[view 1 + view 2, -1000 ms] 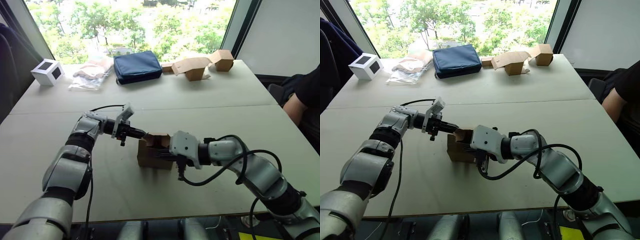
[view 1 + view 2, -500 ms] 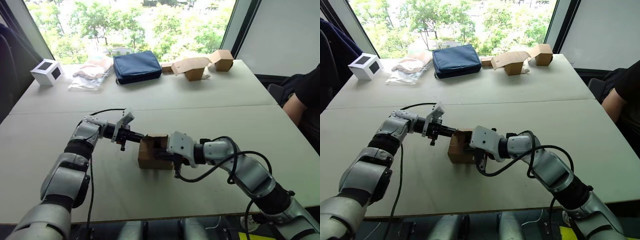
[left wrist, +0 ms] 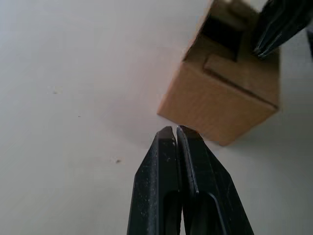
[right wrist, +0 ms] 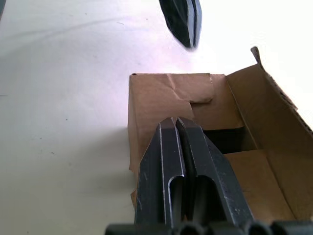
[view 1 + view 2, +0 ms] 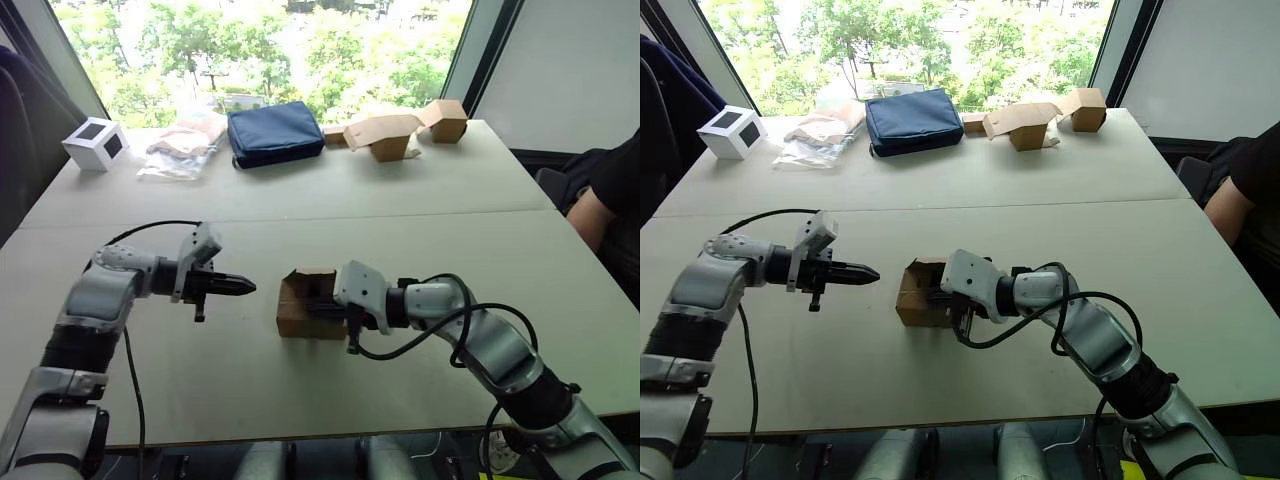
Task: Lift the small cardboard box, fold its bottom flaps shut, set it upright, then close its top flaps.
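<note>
The small cardboard box (image 5: 297, 319) stands on the table's near half, its open end up. The top flaps (image 4: 172, 91) are partly folded inward over a dark gap, and one panel (image 4: 274, 127) still stands up at the side. My right gripper (image 4: 176, 120) is shut, its fingers reaching over the box's top from the right with the tips above the folded flaps. To the left, my left gripper (image 5: 246, 288) is also shut and points at the box across a stretch of bare table. The bottom flaps are hidden under the box.
At the table's far edge are a white cube with dark panels (image 5: 95, 143), a plastic packet (image 5: 185, 145), a navy bag (image 5: 275, 133) and lighter tan boxes (image 5: 400, 130). A person's arm (image 5: 605, 205) shows at the right edge.
My left gripper has drawn back to the left, away from the box's top edge that it touched. The box and my right gripper stay about where they were.
</note>
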`<action>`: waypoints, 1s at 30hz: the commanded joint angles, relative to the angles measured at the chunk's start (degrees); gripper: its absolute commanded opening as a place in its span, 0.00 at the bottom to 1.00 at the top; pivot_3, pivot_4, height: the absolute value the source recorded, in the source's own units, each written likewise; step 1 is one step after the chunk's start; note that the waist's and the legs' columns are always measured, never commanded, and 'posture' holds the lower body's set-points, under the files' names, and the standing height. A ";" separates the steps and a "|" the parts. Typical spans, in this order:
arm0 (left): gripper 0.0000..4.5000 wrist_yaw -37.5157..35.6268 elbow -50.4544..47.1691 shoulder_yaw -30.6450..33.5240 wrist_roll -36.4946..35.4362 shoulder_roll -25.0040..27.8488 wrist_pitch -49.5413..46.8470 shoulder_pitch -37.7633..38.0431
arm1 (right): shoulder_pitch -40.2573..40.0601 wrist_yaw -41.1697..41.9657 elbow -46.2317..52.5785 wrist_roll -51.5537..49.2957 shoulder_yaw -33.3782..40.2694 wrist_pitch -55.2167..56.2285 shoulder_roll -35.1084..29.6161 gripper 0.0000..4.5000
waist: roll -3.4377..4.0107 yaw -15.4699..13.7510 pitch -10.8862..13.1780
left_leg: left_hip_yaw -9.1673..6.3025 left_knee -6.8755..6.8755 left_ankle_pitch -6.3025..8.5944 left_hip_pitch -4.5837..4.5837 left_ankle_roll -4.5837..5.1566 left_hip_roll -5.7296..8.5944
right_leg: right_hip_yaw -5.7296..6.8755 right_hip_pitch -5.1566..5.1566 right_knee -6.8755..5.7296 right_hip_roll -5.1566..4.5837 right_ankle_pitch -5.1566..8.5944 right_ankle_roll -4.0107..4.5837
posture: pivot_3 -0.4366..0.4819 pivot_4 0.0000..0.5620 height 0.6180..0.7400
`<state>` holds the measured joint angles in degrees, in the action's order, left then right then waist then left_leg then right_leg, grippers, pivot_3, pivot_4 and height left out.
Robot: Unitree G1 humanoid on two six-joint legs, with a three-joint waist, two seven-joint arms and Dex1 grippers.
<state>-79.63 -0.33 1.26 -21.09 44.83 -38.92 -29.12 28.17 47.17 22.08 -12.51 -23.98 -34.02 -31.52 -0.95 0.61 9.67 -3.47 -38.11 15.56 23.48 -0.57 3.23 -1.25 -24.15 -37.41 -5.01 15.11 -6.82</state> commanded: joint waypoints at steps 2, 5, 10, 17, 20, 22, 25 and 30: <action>0.02 4.45 -12.23 0.92 -7.42 -1.13 -7.89 3.83 | 1.14 1.21 -0.53 -0.16 1.06 1.63 1.04 0.00 | 0.01 0.05 -0.01 | 0.00 0.00 0.00 0.00 0.00 0.00 | -0.01 0.01 0.00 -0.01 0.00 0.00 | 0.48 0.27 1.00; 0.02 5.73 -14.35 -0.87 -7.74 -1.10 -7.79 5.82 | 1.29 1.80 -1.08 0.07 1.09 2.21 1.17 0.00 | 0.01 0.16 0.00 | 0.00 0.00 0.00 0.00 -0.01 0.00 | 0.00 -0.02 0.00 0.01 0.00 0.00 | 0.48 0.27 1.00; 0.02 8.42 -13.64 -2.46 -8.38 -2.74 -7.16 5.35 | 1.15 2.30 -1.36 0.20 1.28 2.89 1.34 0.00 | 0.01 0.06 -0.01 | 0.01 0.01 -0.01 0.00 -0.01 0.00 | 0.00 -0.02 0.01 0.02 0.00 0.01 | 0.48 0.27 1.00; 0.02 7.80 -7.27 -8.00 -5.09 -3.79 -2.05 3.43 | 1.68 2.26 5.32 -14.99 12.91 -6.79 4.38 0.00 | 0.01 -0.06 -0.01 | 0.00 0.01 -0.02 0.00 -0.03 0.01 | 0.00 0.00 0.02 0.01 0.00 0.01 | 0.48 0.27 1.00; 0.02 6.85 -6.41 -8.66 -5.30 -3.32 -1.49 3.05 | 3.70 0.17 6.43 -22.28 19.68 -11.44 5.57 0.00 | 0.01 0.04 -0.01 | 0.00 0.01 -0.01 -0.01 -0.03 0.01 | 0.00 0.04 0.05 -0.02 0.00 0.01 | 0.48 0.27 1.00; 0.02 6.57 -6.04 -8.50 -5.66 -3.47 -1.31 2.96 | 5.75 -2.27 3.62 -19.68 19.67 -11.24 5.31 0.00 | 0.02 0.07 -0.01 | -0.01 0.01 -0.01 -0.03 -0.03 0.00 | 0.00 0.03 0.05 -0.01 0.00 0.01 | 0.48 0.27 1.00; 0.02 6.70 -6.22 -8.50 -5.98 -3.75 -1.53 2.79 | 8.98 -6.32 -6.07 -5.41 11.48 -3.95 2.80 0.00 | 0.04 0.12 -0.02 | 0.00 0.03 -0.01 -0.05 -0.03 0.00 | 0.00 0.04 0.05 0.00 0.00 0.02 | 0.48 0.27 1.00; 0.02 7.21 -6.89 -8.79 -5.86 -3.87 -1.44 2.48 | 11.40 -6.73 -12.54 0.58 6.43 1.87 5.26 0.00 | 0.04 0.13 -0.02 | 0.05 0.08 -0.02 -0.04 -0.04 0.02 | -0.01 -0.04 0.03 0.00 0.00 0.02 | 0.48 0.27 1.00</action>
<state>-72.92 -6.47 -7.12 -26.94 40.68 -40.45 -26.65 37.98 39.70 8.05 -13.23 -16.89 -34.92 -26.68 -0.90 0.74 9.66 -3.42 -38.03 15.54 23.46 -0.61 3.25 -1.27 -24.21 -37.37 -5.02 15.11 -6.80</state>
